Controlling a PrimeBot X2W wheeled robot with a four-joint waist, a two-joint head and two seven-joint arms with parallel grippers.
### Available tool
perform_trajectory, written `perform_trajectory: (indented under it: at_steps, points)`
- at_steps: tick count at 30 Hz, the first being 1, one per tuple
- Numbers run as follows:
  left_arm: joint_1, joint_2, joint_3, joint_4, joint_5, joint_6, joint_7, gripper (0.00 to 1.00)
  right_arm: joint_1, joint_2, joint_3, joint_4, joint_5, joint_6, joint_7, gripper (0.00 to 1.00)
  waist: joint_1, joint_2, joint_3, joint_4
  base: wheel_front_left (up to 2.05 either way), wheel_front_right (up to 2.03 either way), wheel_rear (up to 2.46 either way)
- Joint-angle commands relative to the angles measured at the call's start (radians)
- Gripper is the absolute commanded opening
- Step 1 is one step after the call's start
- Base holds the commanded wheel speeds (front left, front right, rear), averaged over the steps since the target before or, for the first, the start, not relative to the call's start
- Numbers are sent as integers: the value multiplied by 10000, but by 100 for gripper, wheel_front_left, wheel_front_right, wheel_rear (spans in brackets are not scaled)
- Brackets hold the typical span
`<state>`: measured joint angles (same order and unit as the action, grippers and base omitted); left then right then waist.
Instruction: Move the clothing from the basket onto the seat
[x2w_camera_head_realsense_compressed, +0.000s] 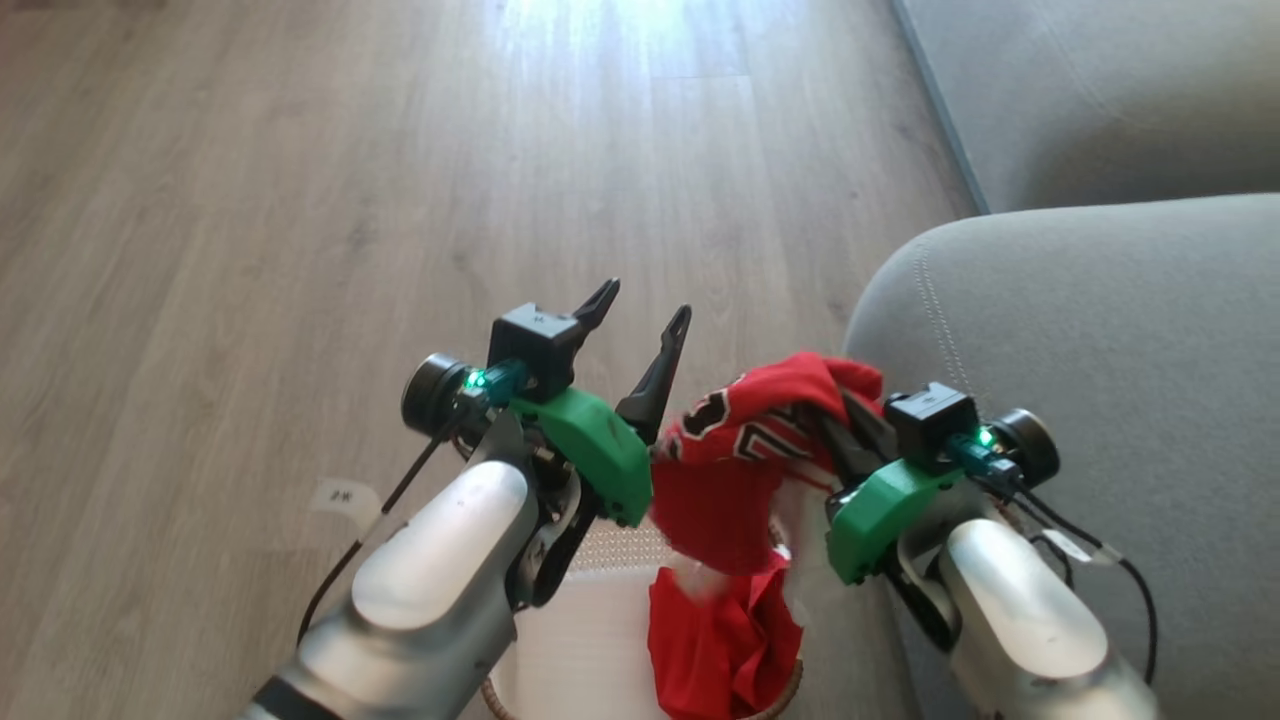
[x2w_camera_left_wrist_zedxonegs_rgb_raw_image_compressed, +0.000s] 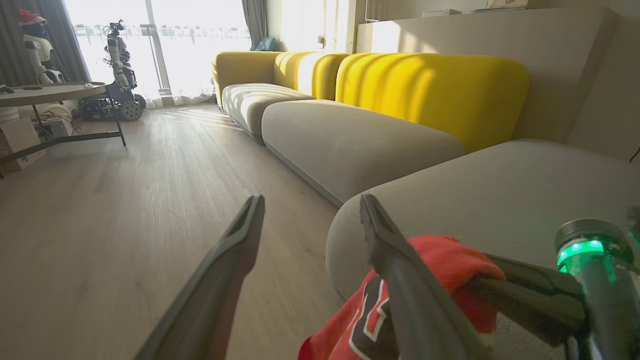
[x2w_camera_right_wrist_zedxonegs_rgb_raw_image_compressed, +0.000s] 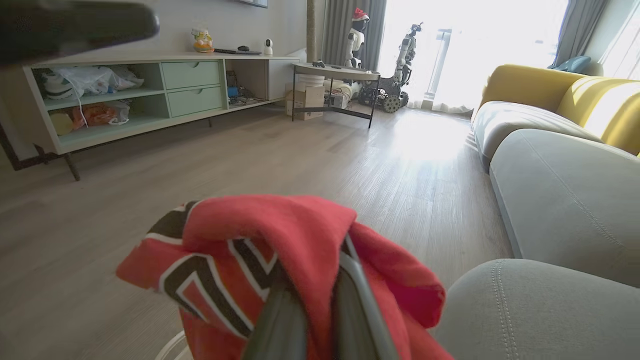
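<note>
My right gripper (x2w_camera_head_realsense_compressed: 848, 425) is shut on a red garment (x2w_camera_head_realsense_compressed: 760, 420) with black-and-white lettering, held up beside the grey sofa's rounded corner (x2w_camera_head_realsense_compressed: 1080, 360). The cloth drapes over its fingers (x2w_camera_right_wrist_zedxonegs_rgb_raw_image_compressed: 350, 295) and hangs down into the white perforated basket (x2w_camera_head_realsense_compressed: 590, 640). More red cloth (x2w_camera_head_realsense_compressed: 725, 645) lies bunched in the basket; I cannot tell whether it is a separate piece. My left gripper (x2w_camera_head_realsense_compressed: 647, 300) is open and empty just left of the held garment (x2w_camera_left_wrist_zedxonegs_rgb_raw_image_compressed: 450, 260), above the floor. The sofa seat (x2w_camera_left_wrist_zedxonegs_rgb_raw_image_compressed: 500, 200) rises right behind the cloth.
Wood floor (x2w_camera_head_realsense_compressed: 300, 200) stretches ahead and left. Further grey sofa sections with yellow backs (x2w_camera_left_wrist_zedxonegs_rgb_raw_image_compressed: 430, 85) run along the wall. A side table (x2w_camera_right_wrist_zedxonegs_rgb_raw_image_compressed: 335, 75), a low cabinet (x2w_camera_right_wrist_zedxonegs_rgb_raw_image_compressed: 165, 95) and other robots (x2w_camera_right_wrist_zedxonegs_rgb_raw_image_compressed: 405, 65) stand far off near the window.
</note>
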<state>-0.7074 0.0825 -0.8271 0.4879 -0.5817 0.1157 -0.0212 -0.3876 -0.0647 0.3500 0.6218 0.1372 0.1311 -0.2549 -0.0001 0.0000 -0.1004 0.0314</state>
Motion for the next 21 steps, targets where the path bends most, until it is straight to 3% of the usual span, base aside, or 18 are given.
perform_trajectory:
  at_steps: [1, 14, 21]
  points:
    - [-211, 217, 376, -185, -88, 60, -182, 100, -636, -43, -61, -475, -108, -4, -69, 0, 1, 0, 64, -308, 0, 0, 0]
    - [743, 7, -178, 453, -75, -153, -1198, 100, -234, -1108, -994, -1141, -377, -4, -69, 0, 1, 0, 340, -1989, 0, 0, 0]
    - [995, -103, -394, 612, -78, -201, -1609, 100, -155, -1338, -1321, -1484, -407, -4, -68, 0, 1, 0, 489, -2907, 0, 0, 0]
